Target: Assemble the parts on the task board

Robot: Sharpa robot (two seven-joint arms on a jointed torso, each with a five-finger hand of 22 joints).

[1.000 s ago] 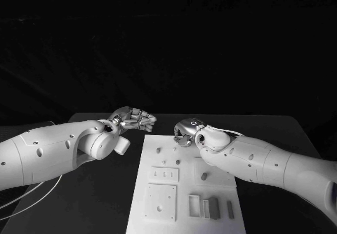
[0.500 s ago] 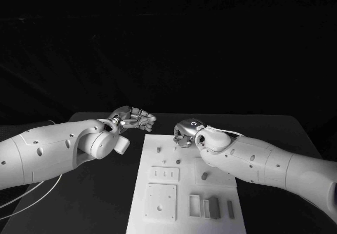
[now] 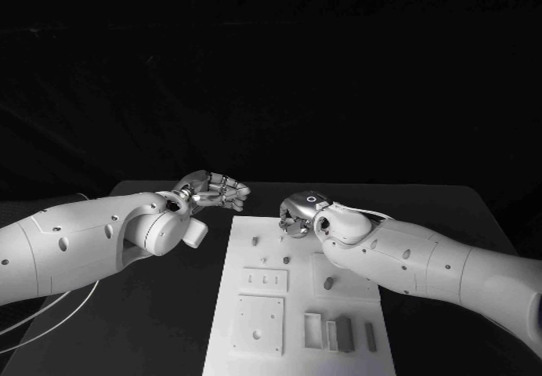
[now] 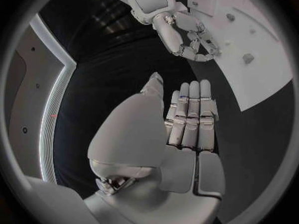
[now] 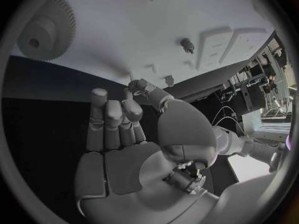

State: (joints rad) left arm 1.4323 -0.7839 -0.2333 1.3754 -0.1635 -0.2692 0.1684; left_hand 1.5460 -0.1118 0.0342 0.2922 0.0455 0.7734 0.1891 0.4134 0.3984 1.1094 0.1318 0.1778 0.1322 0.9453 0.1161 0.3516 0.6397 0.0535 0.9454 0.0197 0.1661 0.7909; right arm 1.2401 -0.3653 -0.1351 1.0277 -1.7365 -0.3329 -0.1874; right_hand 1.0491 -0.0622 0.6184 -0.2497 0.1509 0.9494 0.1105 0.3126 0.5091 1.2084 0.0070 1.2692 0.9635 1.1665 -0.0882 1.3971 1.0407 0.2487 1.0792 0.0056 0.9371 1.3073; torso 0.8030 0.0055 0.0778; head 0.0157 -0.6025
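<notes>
The white task board [image 3: 296, 301] lies lengthwise in the middle of the table. Small pegs [image 3: 329, 283] stand in it, and grey blocks [image 3: 345, 334] sit at its near end. My right hand [image 3: 299, 211] hovers over the board's far end with its fingers curled down [image 4: 187, 32]. In the right wrist view its thumb and one finger [image 5: 141, 86] meet tip to tip; whether a part is between them is hidden. My left hand [image 3: 214, 190] hangs left of the board's far corner, fingers [image 4: 190, 117] side by side, holding nothing.
A toothed gear [image 5: 44, 27] and a small peg [image 5: 187, 45] sit on the board near my right hand. A square plate and an oblong slotted plate lie on the board's near left part. Black table [image 3: 169, 313] runs along both sides of the board.
</notes>
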